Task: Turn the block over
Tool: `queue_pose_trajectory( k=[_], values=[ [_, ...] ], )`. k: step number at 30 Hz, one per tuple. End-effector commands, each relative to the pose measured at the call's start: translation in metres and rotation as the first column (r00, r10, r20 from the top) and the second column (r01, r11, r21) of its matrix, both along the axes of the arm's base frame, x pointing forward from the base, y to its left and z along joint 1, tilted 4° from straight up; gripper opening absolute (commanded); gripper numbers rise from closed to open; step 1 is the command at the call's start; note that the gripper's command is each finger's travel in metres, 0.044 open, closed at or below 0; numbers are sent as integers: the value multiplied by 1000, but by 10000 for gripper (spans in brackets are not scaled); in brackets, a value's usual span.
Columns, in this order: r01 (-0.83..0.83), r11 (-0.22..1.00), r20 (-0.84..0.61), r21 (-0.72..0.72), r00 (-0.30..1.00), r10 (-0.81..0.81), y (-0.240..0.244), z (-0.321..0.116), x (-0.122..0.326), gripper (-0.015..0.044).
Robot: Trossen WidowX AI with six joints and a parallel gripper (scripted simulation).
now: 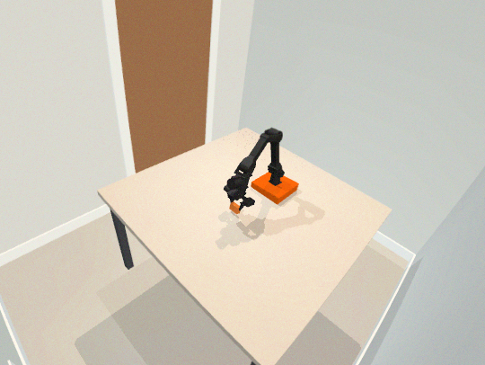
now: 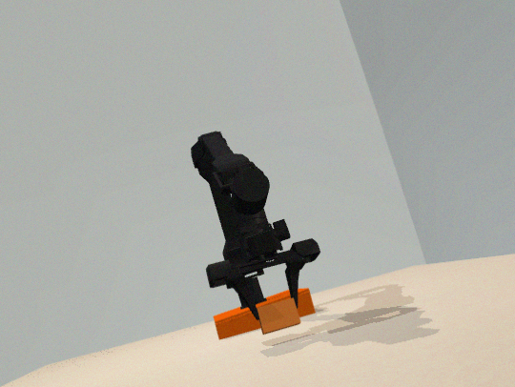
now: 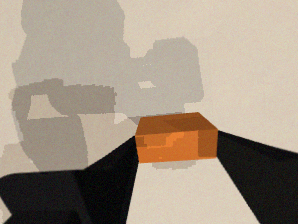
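Note:
The orange block point(image 1: 234, 208) point(image 2: 279, 316) point(image 3: 176, 146) is held a little above the table point(image 1: 287, 279) point(image 2: 143, 367) point(image 3: 260, 60), with its shadow apart from it below. My gripper point(image 1: 236, 207) point(image 2: 278, 312) point(image 3: 172, 136) is shut on the block, with one finger against each end. In the wrist view a bright face and a darker face of the block show, with patches of shadow on them. I cannot make out a marked side in any view. The underside and the ends behind the fingers are hidden.
The arm's orange base point(image 1: 279, 196) point(image 2: 236, 326) stands on the table, behind the block in the exterior view. Shadows of the arm fall on the table around the block. The table's long near edge runs at the lower left in the top view.

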State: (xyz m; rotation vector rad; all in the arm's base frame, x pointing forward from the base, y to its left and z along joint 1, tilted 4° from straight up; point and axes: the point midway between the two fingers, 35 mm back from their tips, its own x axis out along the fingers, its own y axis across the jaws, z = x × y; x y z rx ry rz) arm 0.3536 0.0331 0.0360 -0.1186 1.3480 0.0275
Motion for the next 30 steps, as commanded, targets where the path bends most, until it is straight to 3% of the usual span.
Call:
queue_pose_trajectory(
  k=[1,21,30],
  values=[
    [-9,1000,56,3,998,9,0,-1,0,0],
    [-35,999,355,23,934,25,-1,-3,-9,0],
    [-41,999,417,28,908,26,-1,-12,-3,0]
  ],
)
